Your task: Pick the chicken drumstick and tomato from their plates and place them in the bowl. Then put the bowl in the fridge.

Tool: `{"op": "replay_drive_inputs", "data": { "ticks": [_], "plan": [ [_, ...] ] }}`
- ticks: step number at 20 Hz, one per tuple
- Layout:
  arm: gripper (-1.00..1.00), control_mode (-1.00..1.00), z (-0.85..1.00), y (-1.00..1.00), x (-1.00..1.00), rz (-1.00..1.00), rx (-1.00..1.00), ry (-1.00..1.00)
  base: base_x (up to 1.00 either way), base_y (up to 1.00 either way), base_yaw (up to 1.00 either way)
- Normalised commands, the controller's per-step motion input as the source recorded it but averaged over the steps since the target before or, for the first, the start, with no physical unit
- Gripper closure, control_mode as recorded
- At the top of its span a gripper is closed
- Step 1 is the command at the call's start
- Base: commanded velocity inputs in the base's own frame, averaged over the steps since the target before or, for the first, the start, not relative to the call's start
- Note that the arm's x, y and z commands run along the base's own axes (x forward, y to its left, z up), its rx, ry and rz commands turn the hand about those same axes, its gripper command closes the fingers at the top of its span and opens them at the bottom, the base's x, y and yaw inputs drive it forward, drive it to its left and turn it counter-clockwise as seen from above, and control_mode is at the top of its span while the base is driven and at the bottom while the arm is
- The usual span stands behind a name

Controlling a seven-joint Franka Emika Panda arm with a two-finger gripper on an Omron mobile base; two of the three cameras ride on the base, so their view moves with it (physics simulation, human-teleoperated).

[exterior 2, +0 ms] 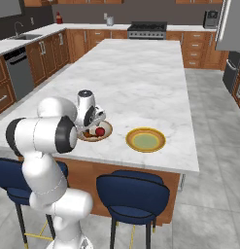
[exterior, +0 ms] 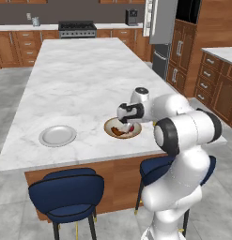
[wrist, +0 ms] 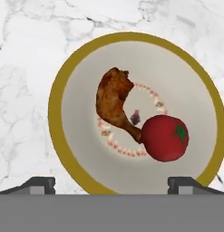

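Drumstick [wrist: 114, 104], tomato [wrist: 165, 137] inside bowl [wrist: 59, 113]

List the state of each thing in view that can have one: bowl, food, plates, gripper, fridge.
bowl: on the island counter, holding both foods.
chicken drumstick: lying in the bowl, thin end against the tomato.
tomato: in the bowl, stem side up.
grey plate: empty.
yellow-rimmed plate: empty.
gripper: open above the bowl, holding nothing.
fridge: door open.

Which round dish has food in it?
The tan-rimmed beige bowl, holding the drumstick and tomato; the grey plate and yellow-rimmed plate are bare.
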Motion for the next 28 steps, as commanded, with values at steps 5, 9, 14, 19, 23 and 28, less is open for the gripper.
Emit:
{"op": "replay_drive_inputs", "data": {
  "ticks": [5, 9, 14, 19, 23, 28],
  "plan": [
    [-1.0, -1.0, -0.12, 0.4, -0.29, 0.11, -0.21, -0.03, 0.0, 0.0, 0.0],
    [-1.0, -1.0, -0.17, 0.13, 0.1, 0.0, -0.19, 0.05, 0.0, 0.0, 0.0],
    [-1.0, -1.0, -0.19, 0.05, -0.04, 0.04, -0.07, 0.0, 0.0, 0.0, 0.0],
    [-1.0, -1.0, -0.32, -0.06, 0.32, 0.03, -0.18, 0.0, 0.0, 0.0, 0.0],
    [-1.0, -1.0, -0.33, -0.02, 0.26, 0.05, -0.12, 0.0, 0.0, 0.0, 0.0],
    [-1.0, -1.0, -0.21, 0.0, 0.24, 0.08, 0.0, 0.0, 0.0, 0.0, 0.0]
  ]
}}
